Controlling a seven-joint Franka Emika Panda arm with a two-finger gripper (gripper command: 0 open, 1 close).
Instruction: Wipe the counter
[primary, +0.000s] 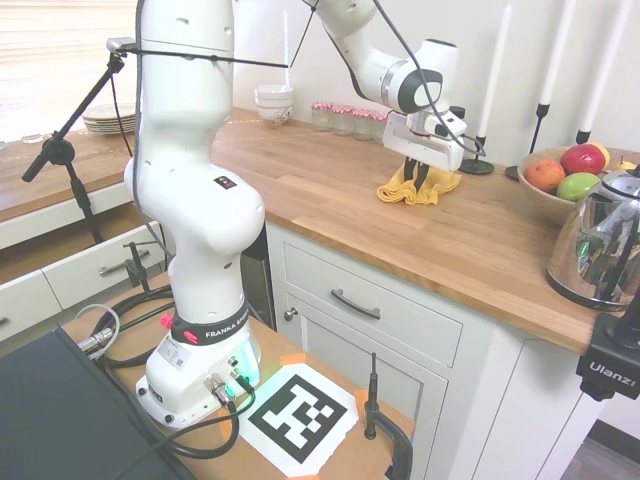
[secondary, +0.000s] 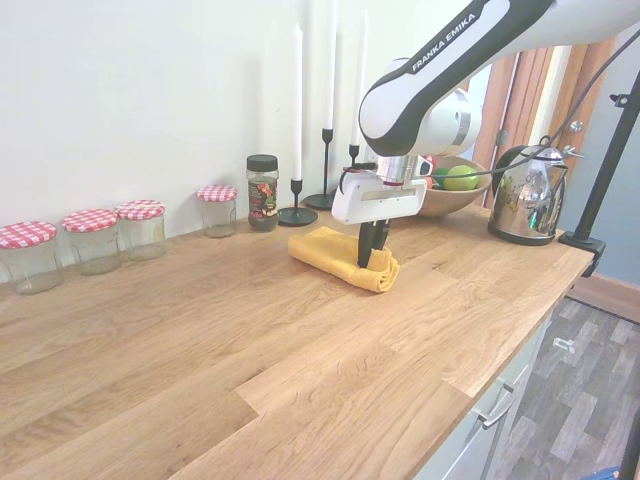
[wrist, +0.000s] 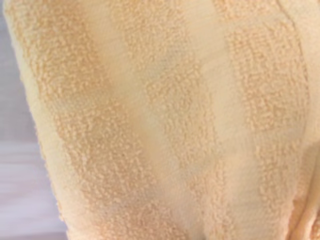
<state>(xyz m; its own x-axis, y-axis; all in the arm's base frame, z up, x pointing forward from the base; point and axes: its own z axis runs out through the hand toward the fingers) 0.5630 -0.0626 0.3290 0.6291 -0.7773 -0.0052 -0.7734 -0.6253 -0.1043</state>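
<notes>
Candlesticks (secondary: 325, 170) and jars (secondary: 218, 208) behind cloth (secondary: 335, 255)

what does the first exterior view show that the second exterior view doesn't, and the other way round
Only the first exterior view: the white cabinets under the counter, stacked white bowls.
Only the second: a dark-lidded spice jar.
Both: the gripper pinching the yellow cloth, gingham-lidded jars, the fruit bowl, the kettle.
</notes>
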